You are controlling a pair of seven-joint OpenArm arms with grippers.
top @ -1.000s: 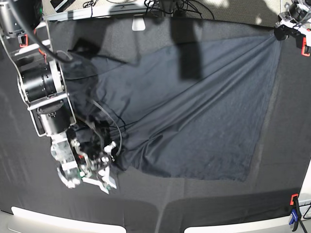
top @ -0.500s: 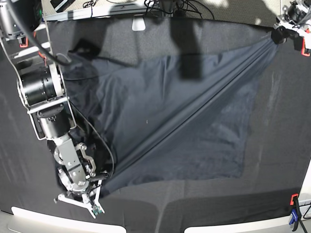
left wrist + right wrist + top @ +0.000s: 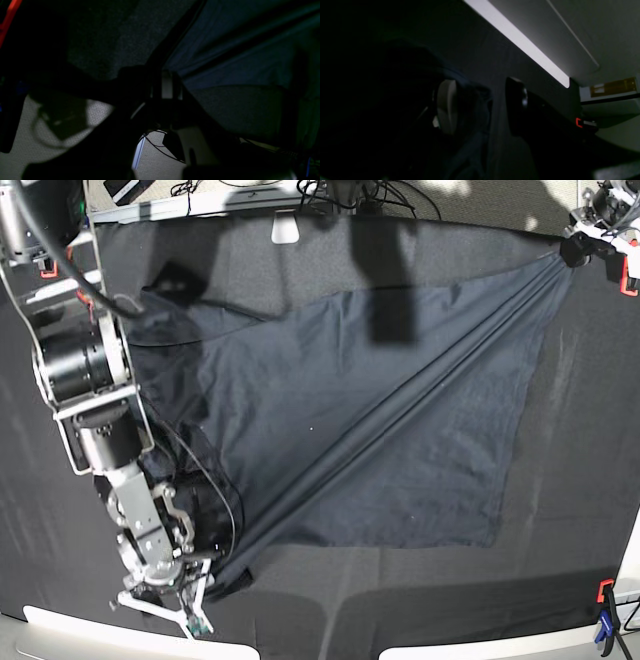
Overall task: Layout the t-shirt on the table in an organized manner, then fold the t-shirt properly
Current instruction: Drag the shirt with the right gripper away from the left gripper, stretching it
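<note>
The dark charcoal t-shirt [image 3: 380,410] lies spread on the black table [image 3: 560,580], with a long ridge of folds running from the far right corner to the near left. My left gripper [image 3: 580,242] is at that far right corner, shut on the shirt's edge. In the left wrist view the fabric [image 3: 237,50] pulls away taut from the closed left gripper [image 3: 163,85]. My right gripper [image 3: 165,605] is low at the near left, by the shirt's other end. In the right wrist view the right gripper [image 3: 482,110] stands open, and fabric [image 3: 475,140] bunches against the pale pad [image 3: 447,107].
Red and blue clamps [image 3: 605,600] sit at the near right corner. Another red clamp [image 3: 629,275] is at the far right. A white object [image 3: 286,228] and cables [image 3: 350,192] line the back edge. The table's pale front edge [image 3: 520,40] runs close to the right gripper.
The right arm drew the shirt's near-left end toward the front edge, stretching the crumpled fabric into a diagonal ridge, and its jaws now stand apart. The left gripper stayed put.
</note>
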